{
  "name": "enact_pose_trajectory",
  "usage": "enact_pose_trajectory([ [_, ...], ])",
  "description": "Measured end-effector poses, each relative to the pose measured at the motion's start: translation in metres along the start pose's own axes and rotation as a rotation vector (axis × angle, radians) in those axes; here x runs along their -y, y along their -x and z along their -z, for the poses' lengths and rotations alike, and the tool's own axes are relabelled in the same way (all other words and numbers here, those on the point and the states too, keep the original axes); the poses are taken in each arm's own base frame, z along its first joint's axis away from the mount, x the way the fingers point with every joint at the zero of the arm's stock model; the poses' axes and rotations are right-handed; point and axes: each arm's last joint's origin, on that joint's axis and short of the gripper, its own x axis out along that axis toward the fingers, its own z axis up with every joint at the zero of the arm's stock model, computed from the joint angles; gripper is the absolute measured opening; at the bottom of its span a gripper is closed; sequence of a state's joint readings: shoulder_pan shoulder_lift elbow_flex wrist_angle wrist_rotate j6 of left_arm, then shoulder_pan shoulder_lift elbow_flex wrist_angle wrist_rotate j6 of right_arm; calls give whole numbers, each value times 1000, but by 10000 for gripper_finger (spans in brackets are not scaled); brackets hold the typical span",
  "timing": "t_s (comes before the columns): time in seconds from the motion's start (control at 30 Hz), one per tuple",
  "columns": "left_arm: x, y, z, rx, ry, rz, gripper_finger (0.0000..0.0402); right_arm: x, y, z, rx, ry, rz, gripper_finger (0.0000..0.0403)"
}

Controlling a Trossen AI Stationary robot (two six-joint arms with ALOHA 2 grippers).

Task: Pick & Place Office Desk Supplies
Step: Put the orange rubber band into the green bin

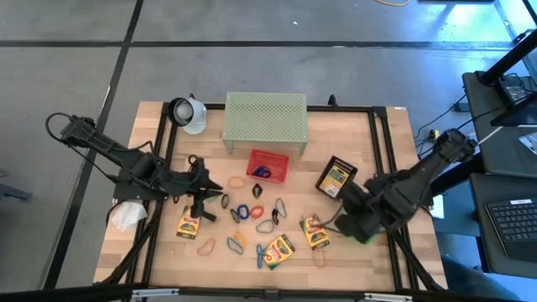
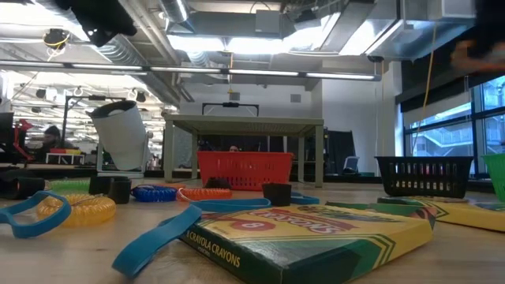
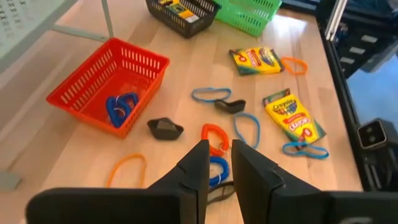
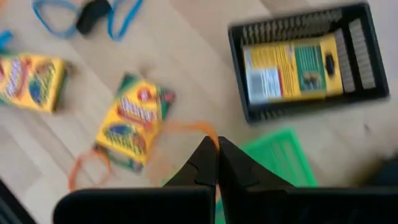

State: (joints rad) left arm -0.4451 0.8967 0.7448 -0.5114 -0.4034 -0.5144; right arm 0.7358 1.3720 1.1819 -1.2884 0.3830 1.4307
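- From above, the light is even and fairly bright; the tabletop (image 1: 352, 252) shows only short, soft shadows under the arms, and no glare.
- The low view is backlit: ceiling lights (image 2: 237, 43) and the window (image 2: 442, 134) burn out to white, while the near crayon box (image 2: 308, 237) sits in shade, sharp enough for its lettering to be read.
- The room behind it is soft and hazy.
- The left wrist view is crisp and warm, with a blue glare at one corner.
- The right wrist view is smeared by motion blur; the black basket (image 4: 305, 59) and crayon boxes (image 4: 134, 121) have no sharp edges.
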Motion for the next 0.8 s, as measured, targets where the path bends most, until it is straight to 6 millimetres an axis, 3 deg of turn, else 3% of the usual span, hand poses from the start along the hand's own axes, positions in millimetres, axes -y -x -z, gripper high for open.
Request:
enact_pose_trajectory([
  [0.13,-3,0,4,-26,1,-40,61,4,-8,27,-48,-50,33,0],
  [0.3,-5,0,5,-33,-7,-78,63,11,-31,56,-84,-132,45,0],
  [0.5,-5,0,5,-27,-5,-87,62,16,-51,67,-103,-167,50,0],
  [0.8,-6,0,5,-19,-15,-100,61,20,-61,72,-227,-208,78,3],
])
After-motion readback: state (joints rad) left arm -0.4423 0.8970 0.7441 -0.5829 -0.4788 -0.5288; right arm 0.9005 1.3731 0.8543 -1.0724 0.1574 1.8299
